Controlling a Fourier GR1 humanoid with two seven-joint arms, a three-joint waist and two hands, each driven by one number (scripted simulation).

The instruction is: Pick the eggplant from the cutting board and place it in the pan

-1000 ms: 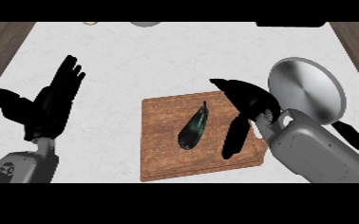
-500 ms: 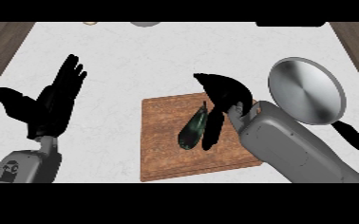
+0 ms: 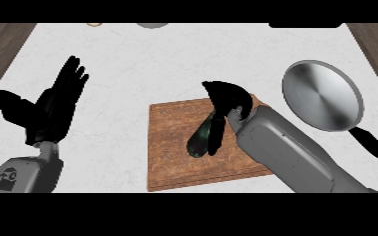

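Note:
A dark green eggplant (image 3: 199,139) lies slantwise on the wooden cutting board (image 3: 171,152) at the middle of the counter. My right hand (image 3: 227,99) hangs over the eggplant's upper end, fingers curving down along its right side, not clearly closed round it. The grey pan (image 3: 322,95) sits to the right of the board, its black handle (image 3: 364,140) pointing toward the lower right. My left hand (image 3: 52,107) rests open at the left, fingers up, well away from the board.
Small items (image 3: 151,25) stand at the counter's far edge. A dark wooden strip (image 3: 13,40) borders the counter on the left. Bare white counter (image 3: 148,65) lies between the board and the far edge.
My right hand has moved left from beside the pan onto the eggplant, fingers now reaching down along it. The eggplant, board, pan and left hand have not moved.

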